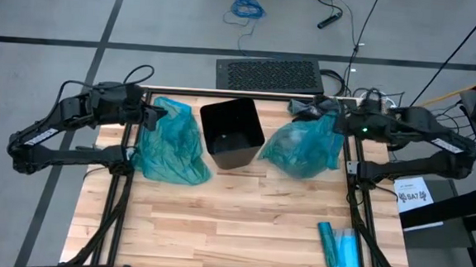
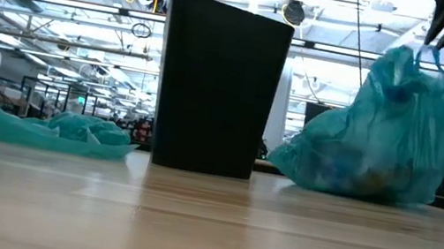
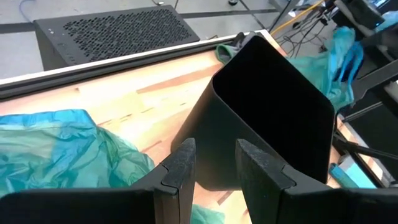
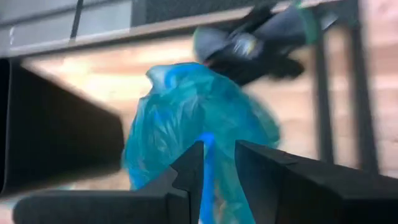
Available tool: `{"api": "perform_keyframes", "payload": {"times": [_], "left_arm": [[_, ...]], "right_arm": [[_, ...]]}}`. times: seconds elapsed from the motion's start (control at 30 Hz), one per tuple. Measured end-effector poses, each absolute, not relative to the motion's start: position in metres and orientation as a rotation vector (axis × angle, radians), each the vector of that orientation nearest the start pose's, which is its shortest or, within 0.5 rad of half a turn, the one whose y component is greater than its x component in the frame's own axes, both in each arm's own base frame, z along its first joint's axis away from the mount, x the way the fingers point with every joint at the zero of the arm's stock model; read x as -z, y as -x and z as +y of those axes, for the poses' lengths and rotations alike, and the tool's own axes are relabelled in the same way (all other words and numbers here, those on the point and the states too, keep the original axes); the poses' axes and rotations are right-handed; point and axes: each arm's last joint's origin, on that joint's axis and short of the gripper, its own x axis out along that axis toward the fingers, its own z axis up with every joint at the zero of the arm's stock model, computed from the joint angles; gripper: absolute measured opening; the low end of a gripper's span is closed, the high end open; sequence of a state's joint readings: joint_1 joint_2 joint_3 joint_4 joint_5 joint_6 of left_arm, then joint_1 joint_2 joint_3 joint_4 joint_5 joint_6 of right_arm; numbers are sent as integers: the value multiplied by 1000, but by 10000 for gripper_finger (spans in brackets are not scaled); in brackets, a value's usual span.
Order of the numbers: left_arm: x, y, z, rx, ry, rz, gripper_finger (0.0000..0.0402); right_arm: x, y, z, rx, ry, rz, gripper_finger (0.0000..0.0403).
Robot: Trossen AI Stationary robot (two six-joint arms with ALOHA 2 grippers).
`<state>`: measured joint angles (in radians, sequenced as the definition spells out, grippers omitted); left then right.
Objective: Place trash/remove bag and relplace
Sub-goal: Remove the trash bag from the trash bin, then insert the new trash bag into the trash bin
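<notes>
bin (image 1: 231, 133) bare, no liner | full teal bag (image 1: 305, 147) just right of bin, trash probably inside | right gripper (image 4: 214, 163) closing on its top strand | left gripper (image 3: 214, 169) apart, empty, over flat fresh bag (image 1: 169, 142) left of bin | left: reline

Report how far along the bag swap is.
Done: the full teal bag sits out of the black bin, on the table right of it. In hand: the right gripper has a strip of that bag between its jaws. Left: the bin is unlined; the empty teal bag lies flat beside the left gripper.
</notes>
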<state>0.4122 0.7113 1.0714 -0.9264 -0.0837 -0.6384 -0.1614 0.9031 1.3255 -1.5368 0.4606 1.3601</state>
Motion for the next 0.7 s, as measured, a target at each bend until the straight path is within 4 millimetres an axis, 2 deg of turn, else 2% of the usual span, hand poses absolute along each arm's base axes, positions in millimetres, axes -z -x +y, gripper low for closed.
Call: {"api": "perform_keyframes", "payload": {"times": [0.17, 0.4, 0.57, 0.7], "left_arm": [[-366, -100, 46, -650, 704, 394, 113], [-366, -100, 46, -652, 710, 393, 113], [-366, -100, 46, -651, 710, 393, 113], [-366, -100, 46, -652, 710, 392, 113]], "right_arm": [[-400, -85, -29, 1183, -982, 479, 69], [-405, -90, -28, 1107, -1024, 464, 52], [-417, -118, -26, 838, -1027, 406, 49], [-417, -148, -26, 759, -1002, 417, 49]]}}
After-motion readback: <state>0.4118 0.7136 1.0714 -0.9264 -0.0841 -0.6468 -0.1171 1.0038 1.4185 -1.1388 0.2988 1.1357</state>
